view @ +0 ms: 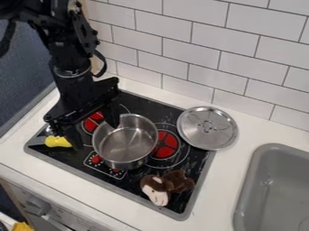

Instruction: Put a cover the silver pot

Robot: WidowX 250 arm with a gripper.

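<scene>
Step in hand: start of the job, by my judgement; lid not gripped, pot uncovered.
Silver pot (125,143): upright on the black stove top (134,100), mouth up, inside wall and bottom visible; sits between the arm and the lid.
Metal lid (217,136): to the right of the pot, apart from it, at the stove's back right corner, lying partly over the white counter (221,177); centre handle (207,125) faces up.
Black gripper (96,134): at the pot's left side, fingers spread wide, nothing held; one finger overlaps the pot rim in view, contact cannot be told.
Next move, judged: lift enough to pass the pot rim, cross to the lid, come down over the centre handle and close on it.
After that: raise the lid, carry it left, centre it over the pot mouth, lower it level, let go.
Risk: a low crossing could shove the pot; the handle looks small and low, so a loose pinch might let the thin disc tip or slide.
Plush monkey (158,189): front of stove, just beside the pot, off the likely path.
Yellow-handled utensil (58,141): left edge of stove, near the gripper; better not brushed on the way up.
Grey sink (274,189): far right, no part in this.
</scene>
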